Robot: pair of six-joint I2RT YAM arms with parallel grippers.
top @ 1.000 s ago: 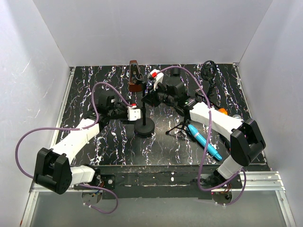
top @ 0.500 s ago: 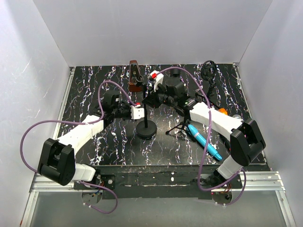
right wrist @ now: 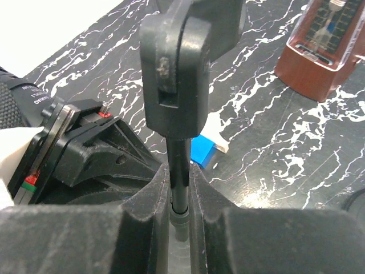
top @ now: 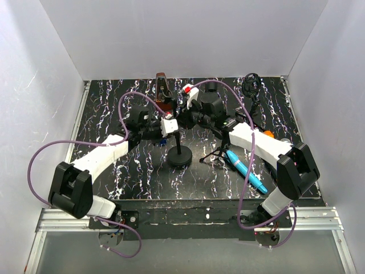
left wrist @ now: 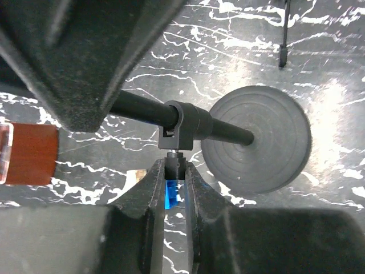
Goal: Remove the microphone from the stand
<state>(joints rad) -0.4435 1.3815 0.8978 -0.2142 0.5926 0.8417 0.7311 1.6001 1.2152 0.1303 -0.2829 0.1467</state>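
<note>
The black stand has a round base (top: 180, 158) (left wrist: 256, 140) and a thin pole (right wrist: 181, 165) carrying a black clamp block (left wrist: 182, 123) (right wrist: 177, 68). My left gripper (top: 175, 127) (left wrist: 174, 165) is shut on the small knob under that clamp. My right gripper (top: 188, 118) (right wrist: 181, 185) is shut on the pole, close beside the left one. The top of the stand shows above the grippers in the top view. I cannot pick out the microphone as a separate thing in any view.
A brown metronome (top: 163, 94) (right wrist: 325, 51) stands just behind the stand. A small blue block (right wrist: 202, 151) lies near the base. A little black tripod (top: 215, 153) and a teal stick-shaped thing (top: 245, 170) lie to the right. White walls enclose the table.
My left gripper has swung right to the stand and shut on the clamp's knob. The stand's base has slid slightly right. The right gripper has kept its hold.
</note>
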